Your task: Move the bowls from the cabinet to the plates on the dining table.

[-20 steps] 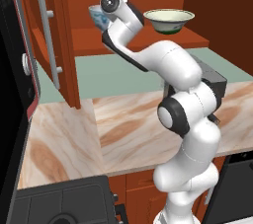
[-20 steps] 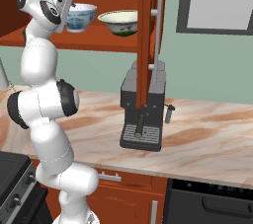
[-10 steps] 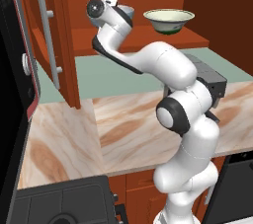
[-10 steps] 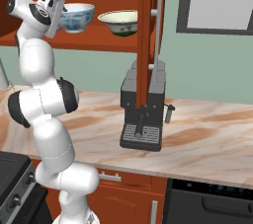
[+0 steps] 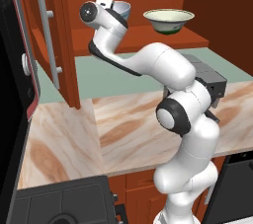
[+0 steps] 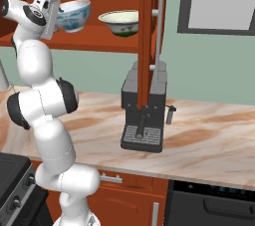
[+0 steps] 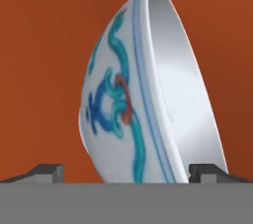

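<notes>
- Hand view: pale grey-blue round footed bowl with blue-teal painting (image 7: pixel 148 94) stands at 12 o'clock, between the spread tips of the released pincer (image 7: pixel 127 169).
- Right base view: it rests on the red-brown wooden cabinet (image 6: pixel 99 43) shelf.

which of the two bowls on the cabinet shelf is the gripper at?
The pale bowl with blue-teal painted pattern, sitting between the open gripper's fingertips. The cream bowl with a green band stands apart, further along the shelf.

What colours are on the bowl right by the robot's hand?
The bowl is pale grey-blue with blue, teal and red swirls, clearest in the hand view.
</notes>
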Robot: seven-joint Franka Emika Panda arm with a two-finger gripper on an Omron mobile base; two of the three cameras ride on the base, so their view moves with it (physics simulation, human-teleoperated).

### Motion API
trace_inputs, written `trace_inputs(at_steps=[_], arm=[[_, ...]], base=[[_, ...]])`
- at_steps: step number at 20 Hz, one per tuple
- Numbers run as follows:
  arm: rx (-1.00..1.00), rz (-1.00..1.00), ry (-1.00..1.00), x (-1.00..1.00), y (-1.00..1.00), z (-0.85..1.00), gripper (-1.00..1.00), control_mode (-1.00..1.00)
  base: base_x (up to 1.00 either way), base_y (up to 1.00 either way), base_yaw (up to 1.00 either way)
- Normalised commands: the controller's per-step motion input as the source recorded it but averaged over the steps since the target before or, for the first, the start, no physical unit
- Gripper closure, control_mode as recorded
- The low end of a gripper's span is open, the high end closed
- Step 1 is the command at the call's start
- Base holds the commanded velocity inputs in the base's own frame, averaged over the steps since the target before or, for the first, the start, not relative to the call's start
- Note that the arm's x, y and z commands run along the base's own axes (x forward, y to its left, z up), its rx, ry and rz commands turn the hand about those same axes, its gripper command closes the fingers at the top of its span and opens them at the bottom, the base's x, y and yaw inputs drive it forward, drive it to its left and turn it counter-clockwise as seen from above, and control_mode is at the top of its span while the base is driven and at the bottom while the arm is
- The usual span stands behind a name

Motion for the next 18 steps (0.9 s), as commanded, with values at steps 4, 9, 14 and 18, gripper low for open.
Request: trace_inputs(at_steps=[4,9,14,18], arm=[[-0.03,0.0,-0.01,-0.01,0.27,-0.36,-1.0,-1.0],[-0.04,0.0,-0.02,-0.03,0.28,-0.35,1.0,-1.0],[-0.04,0.0,-0.03,-0.04,0.16,-0.29,1.0,-1.0],[-0.04,0.0,-0.05,-0.2,0.09,-0.21,1.0,-1.0]], base=[[0.0,0.0,0.0],[0.0,0.0,0.0],[0.0,0.0,0.0],[0.0,0.0,0.0]])
